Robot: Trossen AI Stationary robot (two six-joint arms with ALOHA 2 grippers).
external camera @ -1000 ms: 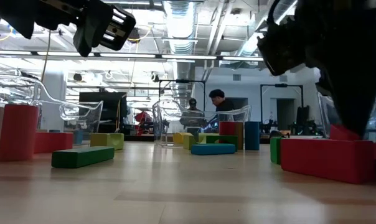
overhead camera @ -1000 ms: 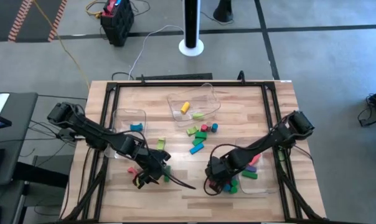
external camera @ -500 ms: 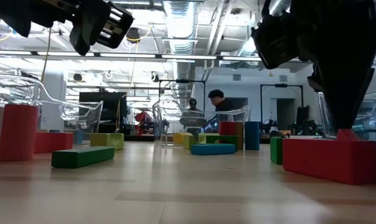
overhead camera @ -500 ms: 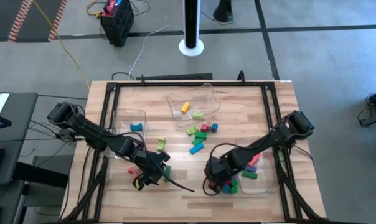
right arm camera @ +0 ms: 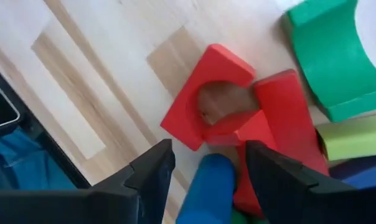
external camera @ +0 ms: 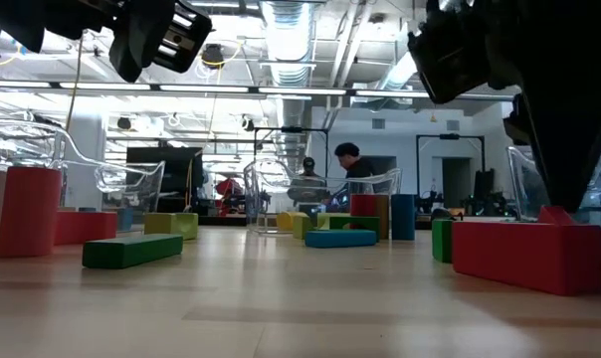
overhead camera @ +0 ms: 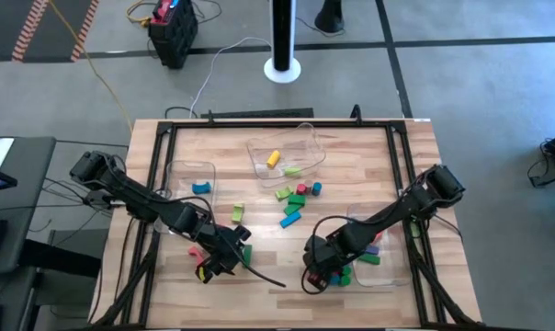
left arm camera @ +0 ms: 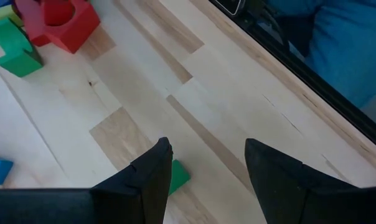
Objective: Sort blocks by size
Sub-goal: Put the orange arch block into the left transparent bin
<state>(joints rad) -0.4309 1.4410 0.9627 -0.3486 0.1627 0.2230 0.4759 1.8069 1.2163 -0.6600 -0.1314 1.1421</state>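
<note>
Above the table's near edge, both grippers' fingers stand apart, empty; right gripper [right arm camera: 206, 165] straddles a blue cylinder [right arm camera: 205, 190].

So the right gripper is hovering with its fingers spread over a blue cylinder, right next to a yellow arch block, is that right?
Nearly. The right gripper does sit with its fingers spread over the blue cylinder, but the arch block beside it is red, not yellow. The right wrist view shows it plainly.
</note>
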